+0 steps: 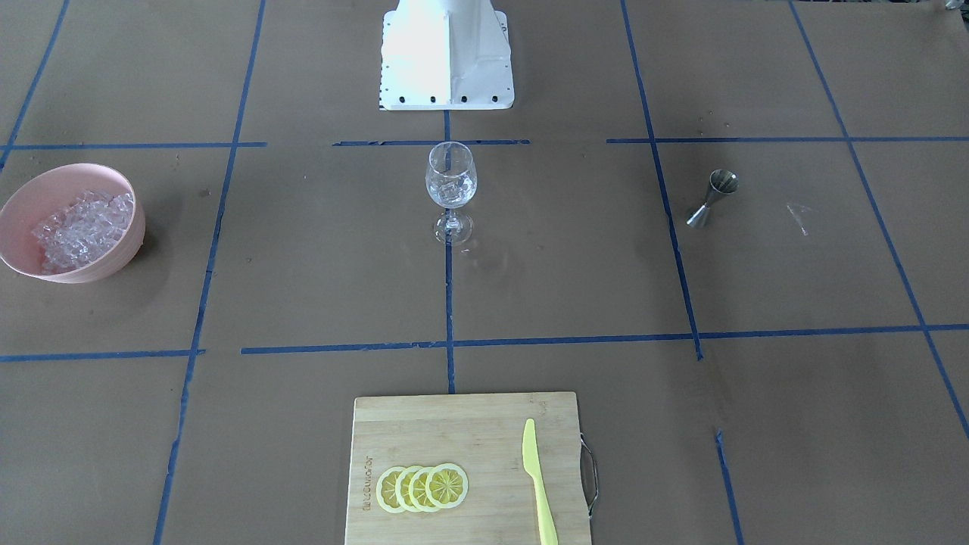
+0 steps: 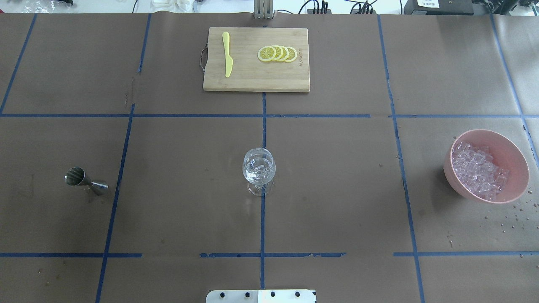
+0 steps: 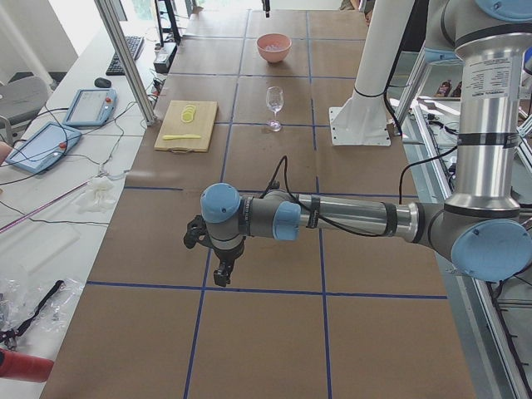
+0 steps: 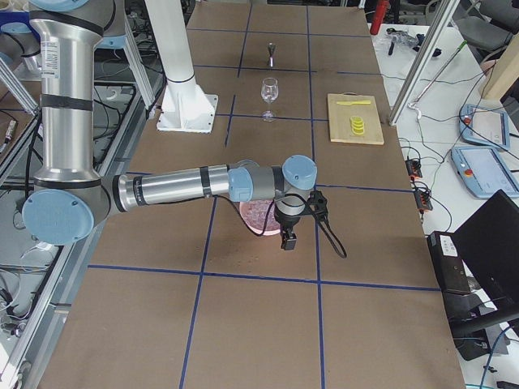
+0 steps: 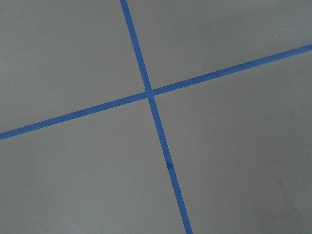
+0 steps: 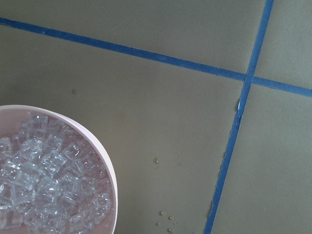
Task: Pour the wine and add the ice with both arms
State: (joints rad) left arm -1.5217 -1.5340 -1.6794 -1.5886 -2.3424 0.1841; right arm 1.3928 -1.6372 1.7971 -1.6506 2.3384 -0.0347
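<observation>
The ice (image 2: 478, 170) is a heap of clear chunks in a pink bowl (image 2: 516, 158) at the table's right; it also shows in the front view (image 1: 79, 227) and the right wrist view (image 6: 44, 180). A clear stemmed wine glass (image 2: 259, 168) stands at the table's middle with a few ice chunks inside. My left gripper (image 3: 223, 274) hangs over bare table beyond the left end; I cannot tell if it is open or shut. My right gripper (image 4: 289, 241) hangs just beside the bowl (image 4: 258, 217); I cannot tell its state either. Neither wrist view shows fingers.
A steel jigger (image 2: 84, 180) stands at the table's left. A wooden cutting board (image 2: 252, 78) at the far side holds lemon slices (image 2: 277, 54) and a yellow knife (image 2: 227, 59). The white pedestal (image 1: 447, 57) stands in front of the glass. Water drops (image 2: 511, 214) lie near the bowl.
</observation>
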